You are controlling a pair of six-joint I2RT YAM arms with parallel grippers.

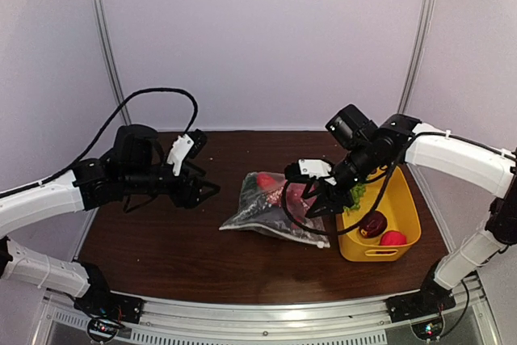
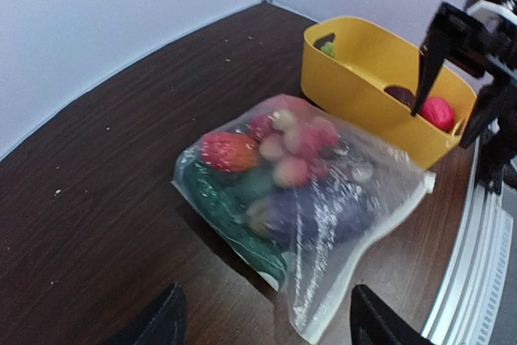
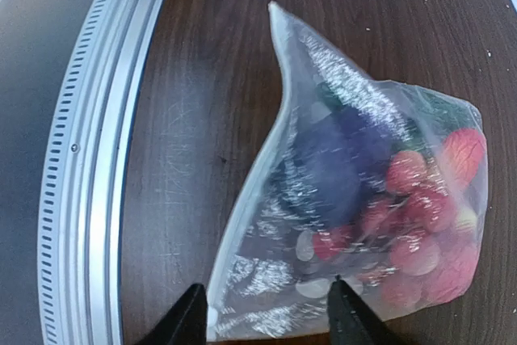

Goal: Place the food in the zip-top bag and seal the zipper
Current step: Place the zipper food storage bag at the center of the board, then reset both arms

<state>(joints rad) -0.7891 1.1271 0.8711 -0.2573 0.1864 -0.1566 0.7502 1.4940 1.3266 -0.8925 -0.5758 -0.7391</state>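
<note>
Your right gripper hangs over the tub-side end of the zip-top bag. Only its wrist view shows how: the two fingers stand apart, with the end of the bag lying in the gap below them, not pinched. That same view gives you the zipper, a pale strip running away from the fingers along the bag's edge; you cannot tell whether it is pressed shut. Your left gripper sits well off the bag's other end, jaws spread and empty. From its wrist camera the bag lies ahead of the fingertips on the table, and the food shows through the film: red and pink pieces, green beneath, and a purple eggplant toward the near end. The overhead and left wrist views also show the yellow tub just beyond the right gripper. It holds a dark purple piece, a red piece and a green piece, none of which the right wrist camera sees.
</note>
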